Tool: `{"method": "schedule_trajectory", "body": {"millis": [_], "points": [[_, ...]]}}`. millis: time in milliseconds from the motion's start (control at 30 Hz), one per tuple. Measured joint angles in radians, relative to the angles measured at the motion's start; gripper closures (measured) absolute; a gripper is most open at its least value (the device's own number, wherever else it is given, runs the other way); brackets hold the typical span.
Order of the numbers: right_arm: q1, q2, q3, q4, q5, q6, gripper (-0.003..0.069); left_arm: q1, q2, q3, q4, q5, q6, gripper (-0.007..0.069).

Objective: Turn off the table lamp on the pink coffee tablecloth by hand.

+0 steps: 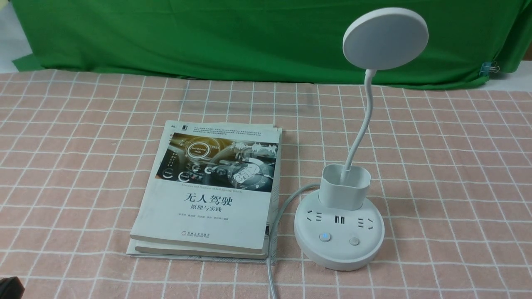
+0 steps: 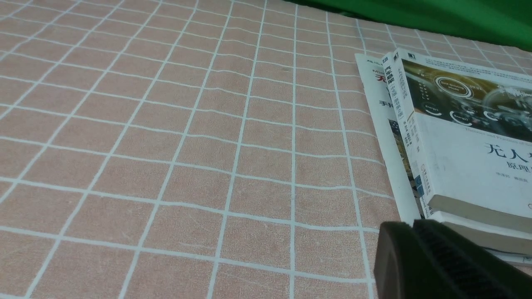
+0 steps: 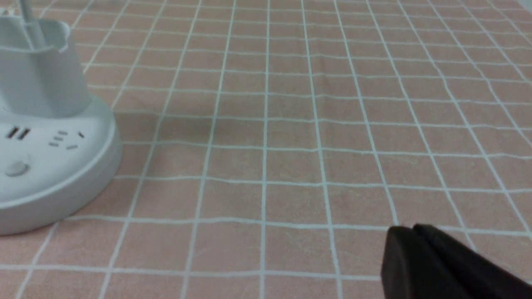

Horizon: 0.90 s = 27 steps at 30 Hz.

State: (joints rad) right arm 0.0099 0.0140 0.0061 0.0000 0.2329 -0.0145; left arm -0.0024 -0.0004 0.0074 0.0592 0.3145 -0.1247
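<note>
The right claw [image 3: 415, 227] is closed, its fingertips together, with nothing gripped between them. It is clear of the lamp and touches nothing that can be seen. The left claw [image 2: 409, 226] is also closed and empty, near the stack of books [image 2: 478, 162].

The table lamp [image 1: 339, 232] stands upright on the pink coffee tablecloth [image 1: 449, 216], to the right of the books. Two buttons sit on the front of its base: one with a blue glow [image 1: 325, 236] and a plain one [image 1: 354, 241]. The disc head [image 1: 385, 39] shows no obvious glow; whether it is lit cannot be told.

Possible faults, in order outward from the claw:

1. Missed button. The buttons are small and close together; a slight sideways error would land the closed tips on the bare base or on the wrong button.
2. Incomplete press. Too light a push may not work the switch.
3. Shifted base. A slanted or overly hard push could slide the base and wrinkle the cloth beneath it.
4. Struck neck. An approach from too far back could catch the cup-shaped holder [image 1: 343, 193] or the thin neck [image 1: 360, 133] and swing the head.
5. Snagged cord. The cord [image 1: 286, 203] runs between base and books; a left-side approach could drag it.
</note>
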Motion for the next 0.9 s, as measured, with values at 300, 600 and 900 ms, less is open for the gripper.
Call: {"method": "schedule_trajectory", "body": {"millis": [300,600,900], "points": [[0.02,-0.014,0.0,0.0,-0.005,0.0,0.0623,0.0,0.0,0.0,0.0,0.0,0.0,0.0618],[0.02,-0.014,0.0,0.0,-0.005,0.008,0.0614,0.0,0.0,0.0,0.0,0.0,0.0,0.0618],[0.02,-0.014,0.0,0.0,-0.005,0.008,0.0603,0.0,0.0,0.0,0.0,0.0,0.0,0.0618]]}}
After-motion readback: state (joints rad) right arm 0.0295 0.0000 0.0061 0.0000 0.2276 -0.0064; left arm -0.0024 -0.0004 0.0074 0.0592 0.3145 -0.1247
